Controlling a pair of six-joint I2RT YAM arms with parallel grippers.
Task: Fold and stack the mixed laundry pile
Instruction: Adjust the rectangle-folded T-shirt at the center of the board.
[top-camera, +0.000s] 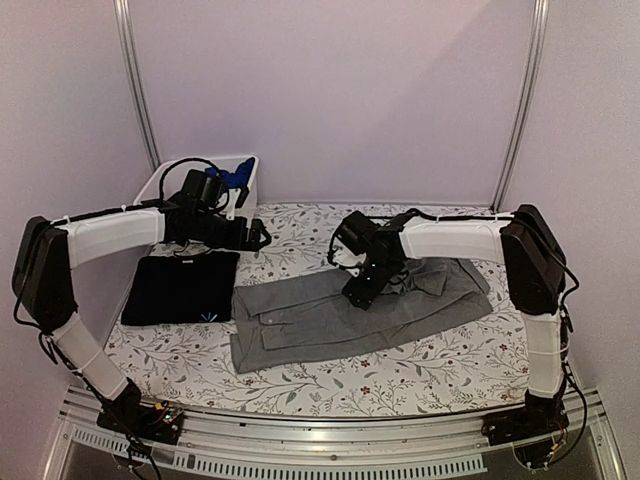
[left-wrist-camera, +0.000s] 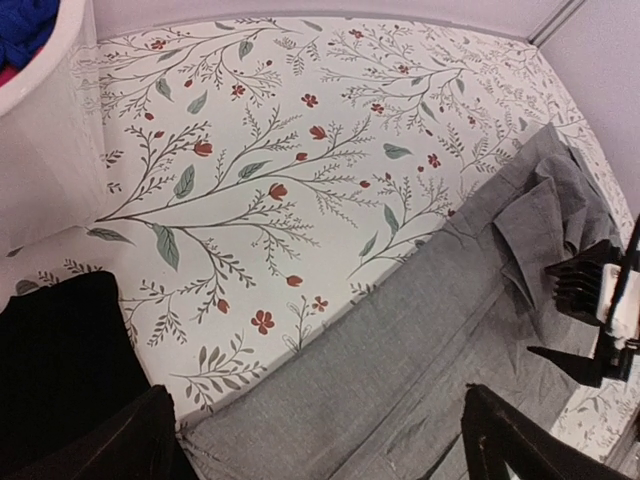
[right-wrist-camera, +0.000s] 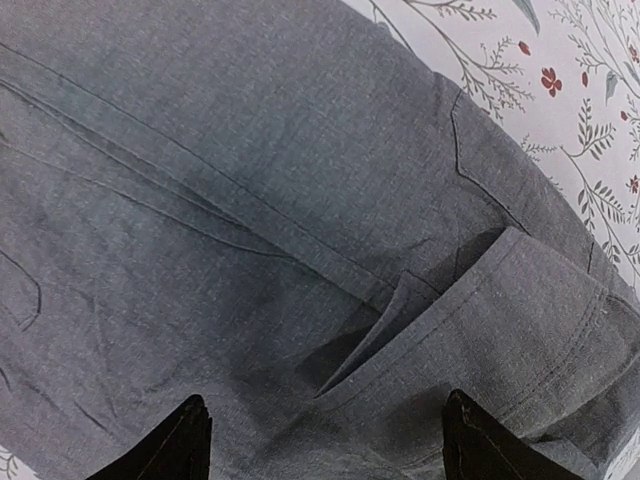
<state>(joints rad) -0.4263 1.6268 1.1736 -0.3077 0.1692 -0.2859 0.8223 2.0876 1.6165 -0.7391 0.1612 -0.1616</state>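
Grey shirt lies half-folded beneath right tool, spread apart and empty, likely lining up the next fold; left tool, wide apart, hovers near folded black T-shirt.

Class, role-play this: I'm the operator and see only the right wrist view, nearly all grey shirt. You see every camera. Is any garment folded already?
Observer: Yes, a black T-shirt lies folded flat, left of the grey shirt.
Operator: Where's the left tool?
Observer: The left tool hangs open over the floral tablecloth, beyond the T-shirt.
Operator: Any laundry besides those?
Observer: A blue garment sits in the white bin, far left corner.
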